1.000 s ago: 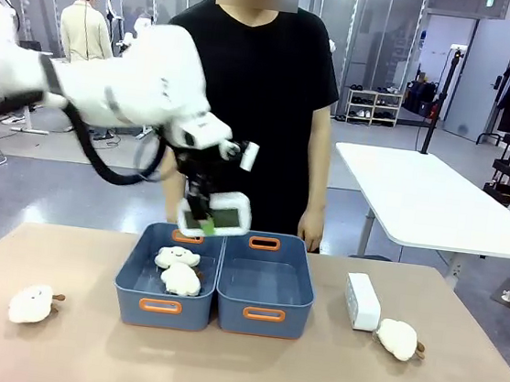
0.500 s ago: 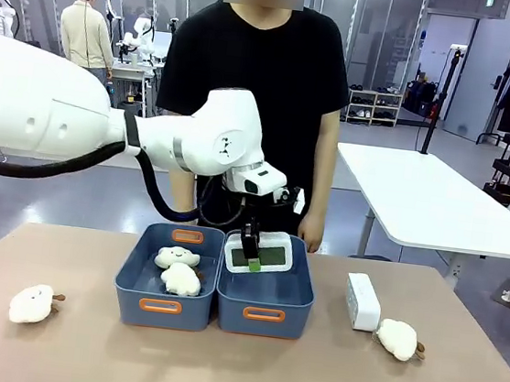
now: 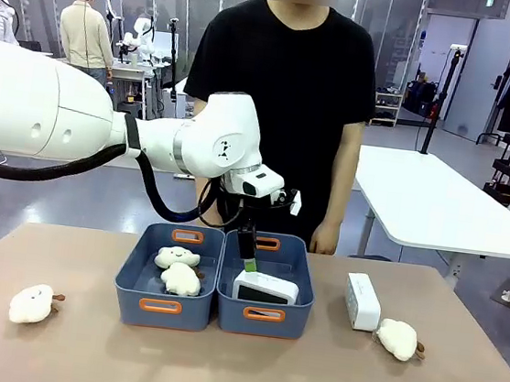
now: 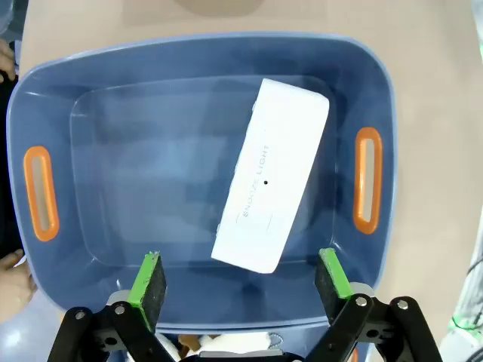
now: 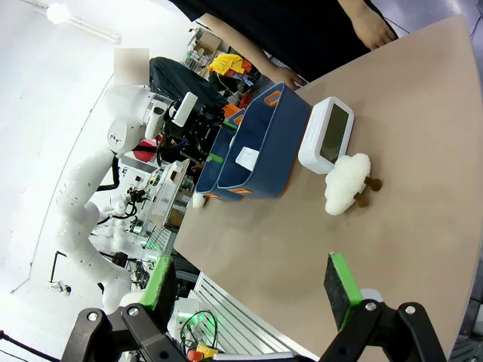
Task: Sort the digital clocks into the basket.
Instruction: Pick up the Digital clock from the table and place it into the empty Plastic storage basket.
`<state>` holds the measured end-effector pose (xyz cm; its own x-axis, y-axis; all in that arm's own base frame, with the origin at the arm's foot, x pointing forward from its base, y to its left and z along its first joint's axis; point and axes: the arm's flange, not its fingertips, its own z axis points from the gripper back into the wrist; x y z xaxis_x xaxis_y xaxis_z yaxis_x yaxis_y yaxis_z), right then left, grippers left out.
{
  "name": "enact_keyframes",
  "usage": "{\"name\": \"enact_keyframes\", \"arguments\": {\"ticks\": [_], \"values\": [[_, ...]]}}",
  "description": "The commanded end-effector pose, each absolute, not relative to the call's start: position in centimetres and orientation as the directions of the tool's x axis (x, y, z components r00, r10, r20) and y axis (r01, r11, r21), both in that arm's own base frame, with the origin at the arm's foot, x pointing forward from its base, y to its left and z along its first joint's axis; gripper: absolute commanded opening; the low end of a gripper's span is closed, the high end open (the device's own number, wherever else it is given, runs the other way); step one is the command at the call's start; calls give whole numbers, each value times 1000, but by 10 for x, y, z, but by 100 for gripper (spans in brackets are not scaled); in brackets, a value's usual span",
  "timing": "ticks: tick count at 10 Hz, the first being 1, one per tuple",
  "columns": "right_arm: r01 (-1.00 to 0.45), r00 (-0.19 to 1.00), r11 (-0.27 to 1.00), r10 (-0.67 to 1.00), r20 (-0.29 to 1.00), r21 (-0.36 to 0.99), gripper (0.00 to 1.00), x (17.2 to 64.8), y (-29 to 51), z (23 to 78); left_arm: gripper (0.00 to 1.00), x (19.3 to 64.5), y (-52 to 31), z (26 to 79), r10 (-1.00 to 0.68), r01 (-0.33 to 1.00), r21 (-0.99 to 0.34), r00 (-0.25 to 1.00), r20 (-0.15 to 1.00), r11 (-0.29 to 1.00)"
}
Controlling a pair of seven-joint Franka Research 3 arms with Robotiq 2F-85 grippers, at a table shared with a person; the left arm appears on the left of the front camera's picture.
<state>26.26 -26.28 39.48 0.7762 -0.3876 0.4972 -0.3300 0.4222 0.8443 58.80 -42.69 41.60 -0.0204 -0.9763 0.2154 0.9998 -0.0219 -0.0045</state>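
Front view: the left gripper hangs with its jaws apart and nothing between them, just above the right-hand basket; one digital clock lies free inside, against the near wall, which cuts off its lower part, so whether it stands or leans cannot be told; the second clock stands on the table to the right of the basket, just beside a plush toy; the shell looks rigid, light and smooth, so it will probably slide between pads unless gripped squarely across its narrow body, away from the display, the likeliest part to mark or crack; the left bin holds two plush toys, and another plush lies far left. Left wrist view: the green pads stand wide apart above the basket; the clock sits askew on the floor, nearer the handle slot, showing a plain white side with faint print too small to read with certainty; its display is turned out of sight. Right wrist view: the right gripper is spread and empty, well apart from the work; the second clock shows its grey-green display, touching or nearly touching the plush, so a pad coming down on that side may catch the fur; the basket is seen obliquely and the clock inside is partly hidden by its wall.
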Motion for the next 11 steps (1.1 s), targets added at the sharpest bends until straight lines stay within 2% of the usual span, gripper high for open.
{"name": "enact_keyframes", "arguments": {"ticks": [1,3,6,9,11], "values": [[-345,770,419,-385,509,840,100,261,-263,395,100,590,-409,427,-971,1000,-21,-9,238,-15],[-345,770,419,-385,509,840,100,261,-263,395,100,593,-355,439,-948,998,-45,60,311,48],[-345,770,419,-385,509,840,100,261,-263,395,100,584,-229,440,-867,972,-112,234,439,206],[-345,770,419,-385,509,840,100,261,-263,395,100,543,-109,440,-715,920,-204,390,581,336],[-345,770,419,-385,509,840,100,261,-263,395,100,500,9,437,-517,841,-253,503,692,479]]}}
